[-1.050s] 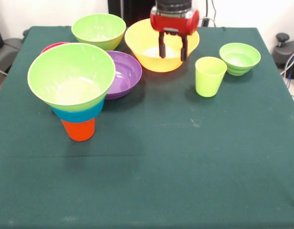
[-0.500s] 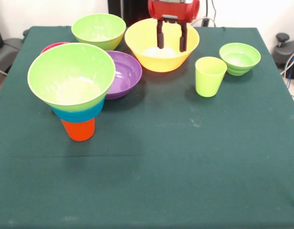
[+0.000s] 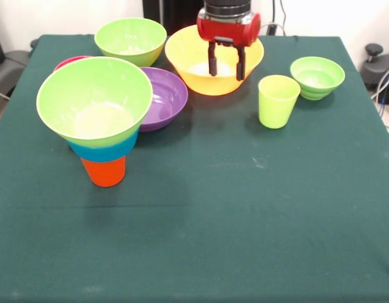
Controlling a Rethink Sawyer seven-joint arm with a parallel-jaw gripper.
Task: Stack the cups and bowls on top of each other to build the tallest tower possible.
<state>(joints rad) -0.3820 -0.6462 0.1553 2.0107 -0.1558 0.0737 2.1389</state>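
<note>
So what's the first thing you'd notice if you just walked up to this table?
Probably the funnel-shaped tower at the left: an orange cup at the bottom, a blue bowl on it and a wide lime green bowl on top. Next, the red gripper hanging open over the big yellow bowl at the back.

One camera only, raised at the near edge of the table [image 3: 245, 221], looking down across it.
</note>
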